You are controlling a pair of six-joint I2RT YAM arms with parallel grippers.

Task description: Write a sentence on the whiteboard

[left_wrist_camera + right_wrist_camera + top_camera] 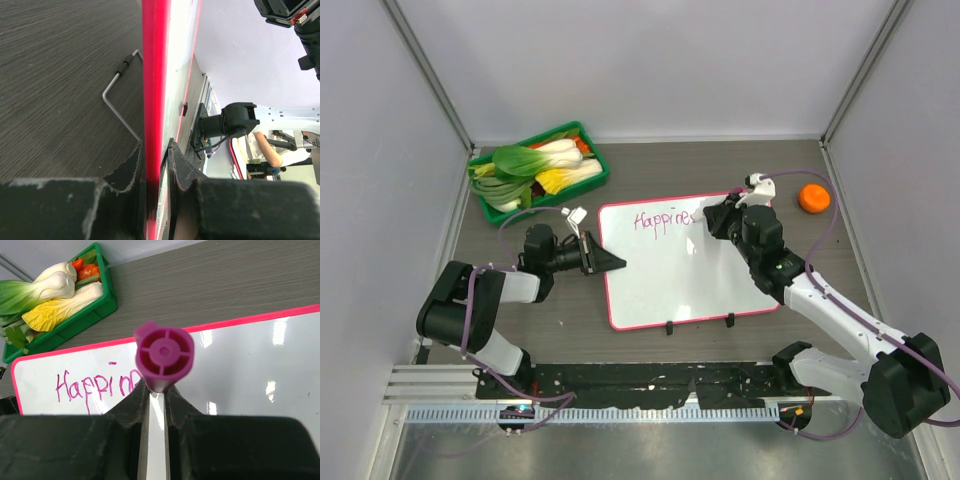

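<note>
Left fingers (125, 172) pinch the whiteboard (155, 75) at its edge.

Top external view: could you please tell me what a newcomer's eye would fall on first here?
The pink-framed whiteboard lies mid-table, with purple writing along its top edge. The right gripper holds a purple marker over it, while the left gripper clamps its left edge. A green tray of vegetables sits far left.
</note>
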